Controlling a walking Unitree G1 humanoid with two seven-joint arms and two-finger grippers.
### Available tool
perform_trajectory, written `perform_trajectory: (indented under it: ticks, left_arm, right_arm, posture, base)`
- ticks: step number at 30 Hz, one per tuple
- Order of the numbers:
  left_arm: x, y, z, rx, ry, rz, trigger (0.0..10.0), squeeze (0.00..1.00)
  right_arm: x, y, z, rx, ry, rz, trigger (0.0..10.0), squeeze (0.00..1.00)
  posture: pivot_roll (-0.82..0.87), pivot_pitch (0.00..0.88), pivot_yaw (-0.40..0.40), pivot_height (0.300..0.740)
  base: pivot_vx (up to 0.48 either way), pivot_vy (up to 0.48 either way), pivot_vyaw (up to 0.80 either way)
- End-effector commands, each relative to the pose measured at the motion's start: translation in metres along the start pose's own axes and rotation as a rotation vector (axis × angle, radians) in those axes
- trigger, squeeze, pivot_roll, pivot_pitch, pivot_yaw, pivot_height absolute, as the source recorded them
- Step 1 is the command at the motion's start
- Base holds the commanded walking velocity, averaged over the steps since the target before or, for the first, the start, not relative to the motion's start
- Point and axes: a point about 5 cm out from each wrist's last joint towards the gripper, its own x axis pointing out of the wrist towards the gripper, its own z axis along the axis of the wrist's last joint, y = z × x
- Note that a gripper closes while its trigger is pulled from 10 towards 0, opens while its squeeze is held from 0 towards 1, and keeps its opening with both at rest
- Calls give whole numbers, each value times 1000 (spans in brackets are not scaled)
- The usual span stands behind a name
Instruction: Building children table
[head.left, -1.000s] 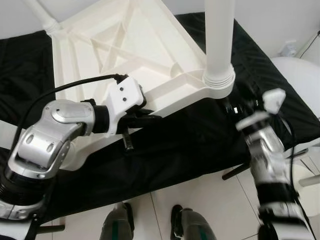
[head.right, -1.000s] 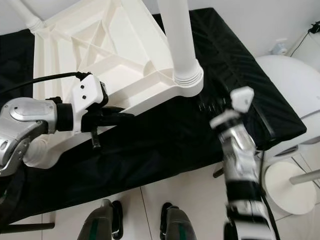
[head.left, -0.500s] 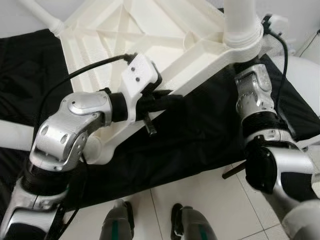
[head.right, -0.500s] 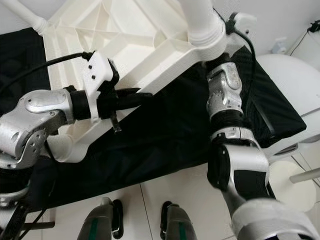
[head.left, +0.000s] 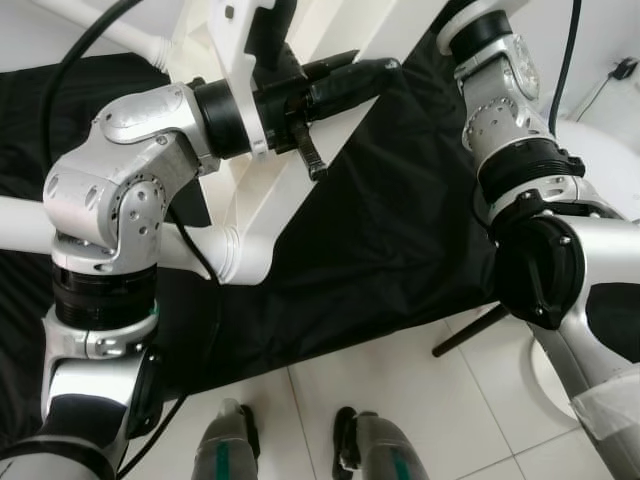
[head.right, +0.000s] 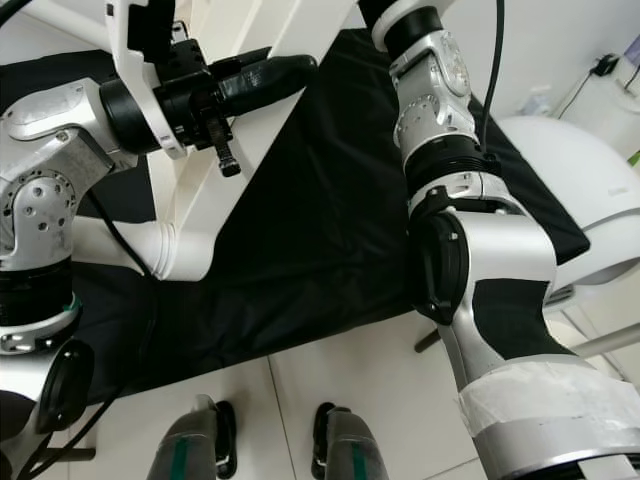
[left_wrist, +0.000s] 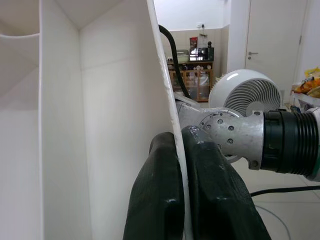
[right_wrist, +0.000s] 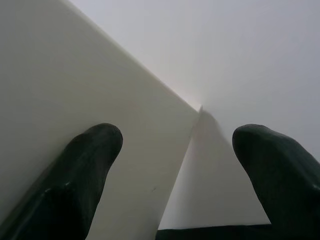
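The white plastic children's table (head.left: 275, 190) is tilted up off the black-covered surface (head.left: 400, 230), its ribbed underside towards me. My left gripper (head.left: 385, 68) is shut on the thin rim of the table (left_wrist: 110, 125), one black finger (left_wrist: 157, 200) on each side of the edge. Two white legs (head.left: 30, 225) (head.left: 110, 25) stick out at the left. My right arm (head.left: 500, 90) reaches up past the top of the eye views. In the right wrist view the right gripper (right_wrist: 177, 145) is open, its fingers (right_wrist: 95, 150) wide apart against a white table surface (right_wrist: 75, 75).
A white round fan (left_wrist: 245, 92) stands on the tiled floor to the right, past the black surface's edge (head.right: 570, 170). My feet (head.left: 230, 455) stand on pale tiles close to that edge. A dark rod (head.left: 470, 330) pokes out beneath it.
Both arms have risen and the table has tipped up from lying flat to steeply tilted. My right arm swung from low at the right up to the table's far corner.
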Motion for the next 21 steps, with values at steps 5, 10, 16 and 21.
perform_trajectory:
  ticks: [5, 10, 16, 21]
  left_arm:
    - [-7, 21, 4, 16, -89, 388, 10000, 0]
    - [-15, 24, -13, -51, -66, 462, 10000, 82]
    - [-58, 38, -43, -205, -85, 746, 10000, 949]
    - [-63, 33, -41, -170, -57, 707, 10000, 1000]
  right_arm:
    - [22, 45, -8, -39, 77, 282, 10000, 0]
    - [20, 44, -11, -50, 92, 289, 10000, 0]
    - [9, 32, -17, -78, 147, 292, 10000, 0]
    - [6, 29, -20, -83, 163, 286, 10000, 0]
  posture:
    - [3, 52, -86, 740]
    - [-1, 55, -89, 740]
    - [-9, 61, -104, 740]
    - [0, 67, -115, 740]
  base:
    - [0, 0, 0]
    - [0, 0, 0]
    - [0, 0, 0]
    - [0, 0, 0]
